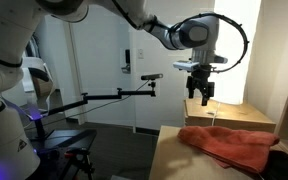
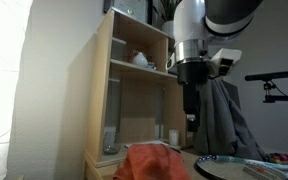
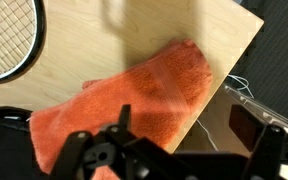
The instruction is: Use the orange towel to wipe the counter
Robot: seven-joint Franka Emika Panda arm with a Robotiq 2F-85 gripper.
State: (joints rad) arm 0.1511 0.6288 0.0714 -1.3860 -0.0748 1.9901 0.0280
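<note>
Orange towel [image 1: 229, 145], soft terry and rumpled, lies on the pale wood counter [image 1: 172, 150]. It looks light and limp and will likely bunch when pushed, so pinch a raised middle fold. Gripper [image 1: 201, 97] hangs above it, jaws apart, empty.

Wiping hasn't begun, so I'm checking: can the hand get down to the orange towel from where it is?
Probably yes. The hand hangs open above the towel, only air between them. In the wrist view the towel lies uncovered on the counter below; nothing seems to block a descent.
</note>
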